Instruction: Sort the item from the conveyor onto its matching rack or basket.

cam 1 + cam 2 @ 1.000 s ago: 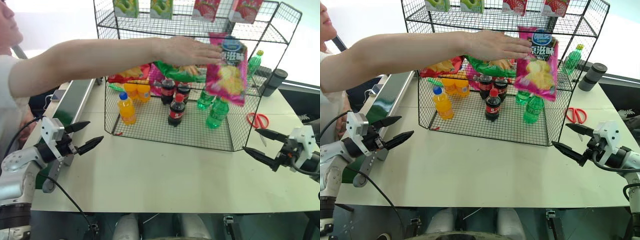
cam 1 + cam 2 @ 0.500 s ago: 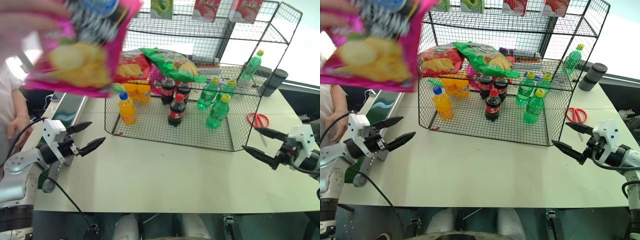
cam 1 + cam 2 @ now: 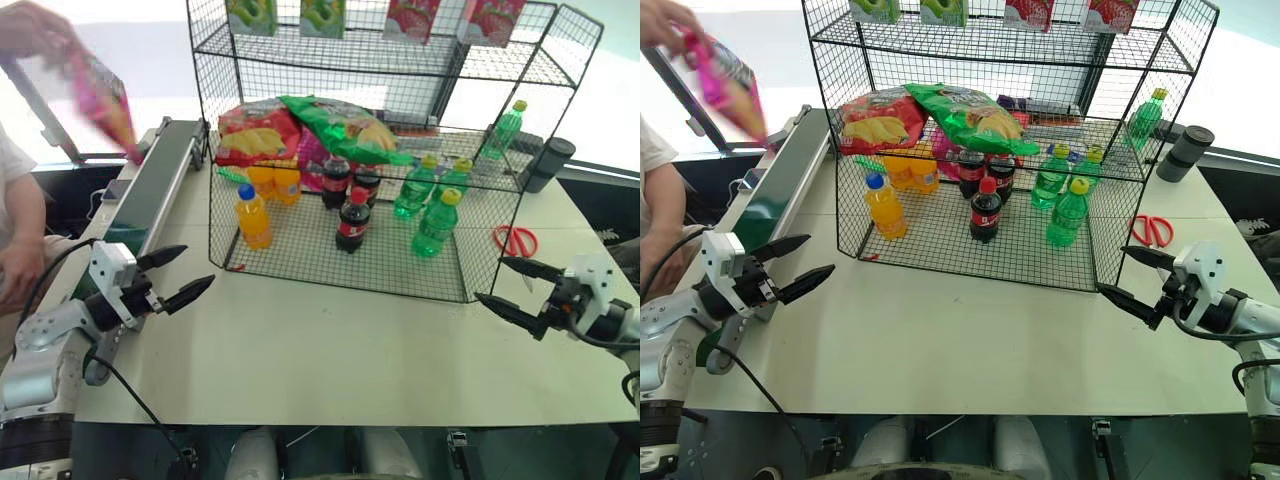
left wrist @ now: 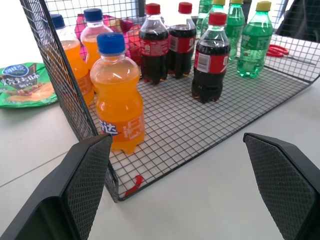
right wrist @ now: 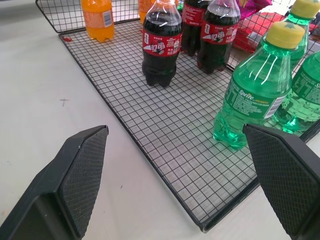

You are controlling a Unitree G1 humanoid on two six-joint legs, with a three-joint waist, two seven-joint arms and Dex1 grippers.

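Snack bag [image 3: 102,98], magenta-pink and blurred, hung from a person's hand [image 3: 35,25] just above the far end of the conveyor [image 3: 150,195]; it had not yet been laid on the belt. Nearer, the left gripper [image 3: 178,276] waited with jaws wide and empty beside the belt. In the middle stood the rack [image 3: 400,150], chip bags on its middle tier. The right gripper [image 3: 512,288] was equally spread, holding nothing. Judged step: awaiting delivery. Next, the left arm would likely need to reach the belt.

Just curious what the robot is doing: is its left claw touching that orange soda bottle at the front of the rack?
Apart. In the left eye view the left gripper hangs open over bare table, a clear stretch short of the orange soda bottle.
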